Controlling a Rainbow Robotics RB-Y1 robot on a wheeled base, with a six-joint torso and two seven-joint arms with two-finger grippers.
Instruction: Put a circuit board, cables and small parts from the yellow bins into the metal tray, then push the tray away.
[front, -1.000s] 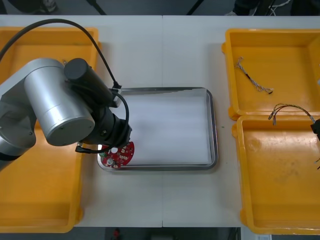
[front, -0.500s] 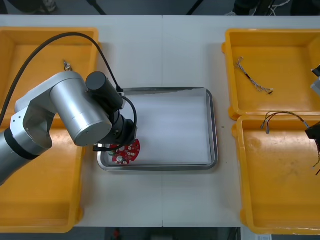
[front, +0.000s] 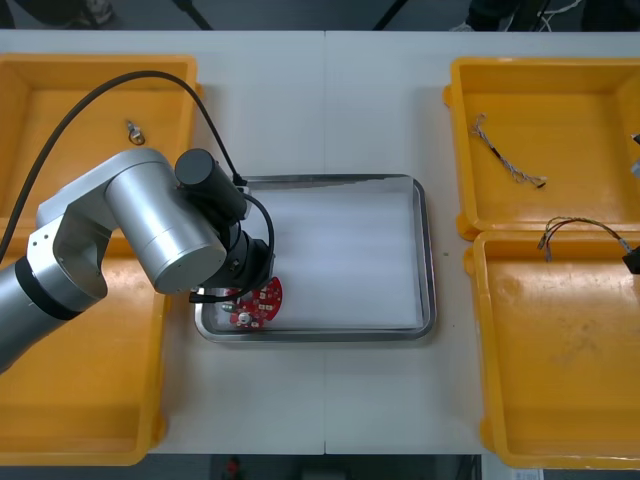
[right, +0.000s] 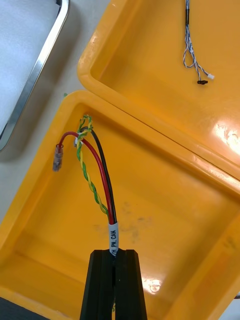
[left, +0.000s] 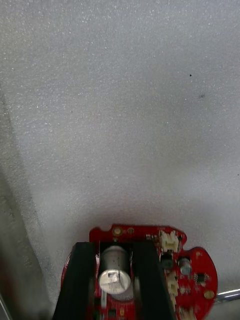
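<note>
Down at the table's left, the left arm bends in from the left edge, its thick silver forearm crossing the inner wall of a yellow bin and its wrist turned downward over the near left corner of the metal tray. The left gripper is opening to let go of a red circuit board by a silver cylinder standing on it, one black finger on either side of that cylinder. The rest of the board spreads out beside and beyond the fingertips, close above the tray's white inside; whether it touches I cannot tell. Ahead of this claw lies bare white liner. Well behind the arm, in the far left bin, sits a small metal part. The right gripper hangs at the table's right edge over the near right bin, fingers pressed together on the white label of a red and yellow cable, whose wires arch away from the tips towards the bin's corner nearest the tray. Beyond this claw, in the far right bin, lies a twisted blue and white cable.
</note>
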